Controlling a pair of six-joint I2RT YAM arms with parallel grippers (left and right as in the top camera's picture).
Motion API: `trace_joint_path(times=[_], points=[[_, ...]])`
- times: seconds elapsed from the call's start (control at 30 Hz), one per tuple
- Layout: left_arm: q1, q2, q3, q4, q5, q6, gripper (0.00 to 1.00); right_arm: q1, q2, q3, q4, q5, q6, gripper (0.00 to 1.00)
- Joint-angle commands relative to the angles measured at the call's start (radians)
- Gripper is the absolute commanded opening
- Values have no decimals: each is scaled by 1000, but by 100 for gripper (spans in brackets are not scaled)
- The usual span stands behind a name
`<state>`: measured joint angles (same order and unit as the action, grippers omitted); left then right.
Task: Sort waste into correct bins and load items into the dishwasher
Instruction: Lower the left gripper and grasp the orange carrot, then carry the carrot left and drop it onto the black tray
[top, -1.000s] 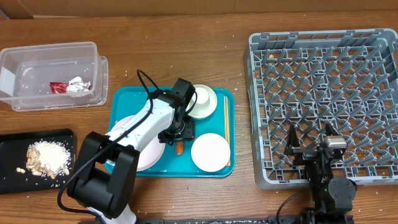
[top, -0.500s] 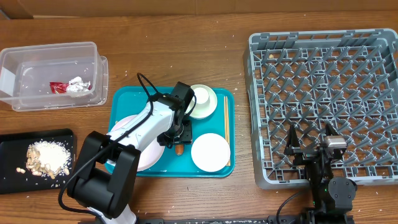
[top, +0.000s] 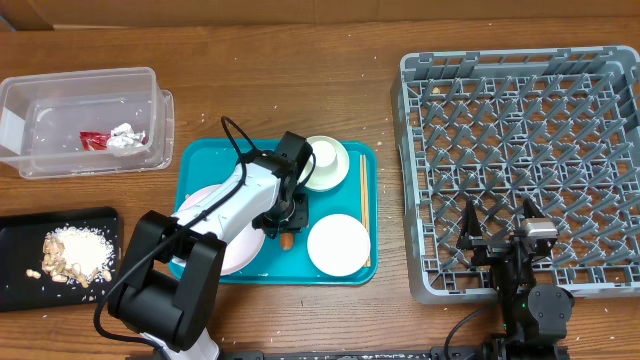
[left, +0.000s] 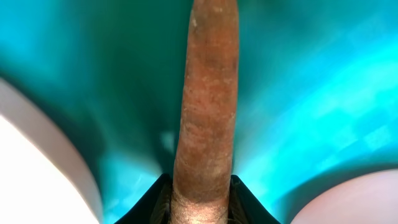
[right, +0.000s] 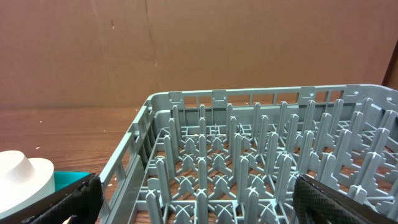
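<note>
Though overhead hides the grip, left wrist shows fingers (left: 151, 202) clamping carrot (left: 208, 112).

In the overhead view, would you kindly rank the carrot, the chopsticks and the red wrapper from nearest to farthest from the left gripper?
1. Carrot, between the left gripper fingers, on the teal tray.
2. Chopsticks, along the tray's right side.
3. Red wrapper, far left, inside the clear tub.

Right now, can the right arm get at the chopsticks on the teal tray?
Probably yes. The chopsticks lie uncovered along the teal tray's right edge, nearest the right arm's fingers, which are open. The left arm's fingers are farther left, at the carrot. The dish rack's corner crowds the path.
</note>
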<state>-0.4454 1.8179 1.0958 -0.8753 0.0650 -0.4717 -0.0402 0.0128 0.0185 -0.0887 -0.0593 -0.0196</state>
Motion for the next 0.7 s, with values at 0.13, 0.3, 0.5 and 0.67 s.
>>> trace_joint_path(times=[0.13, 0.3, 0.5, 0.67], points=[[14, 14, 254, -235, -92, 4, 9, -5, -10, -10, 8, 5, -3, 100], [74, 14, 480, -441, -213, 3, 8, -5, -10, -10, 8, 5, -3, 100], [244, 13, 686, -578, -262, 0, 7, -5, -10, -10, 8, 5, -3, 100], [447, 13, 760, -589, -248, -24, 9, -5, -10, -10, 8, 5, -3, 100]])
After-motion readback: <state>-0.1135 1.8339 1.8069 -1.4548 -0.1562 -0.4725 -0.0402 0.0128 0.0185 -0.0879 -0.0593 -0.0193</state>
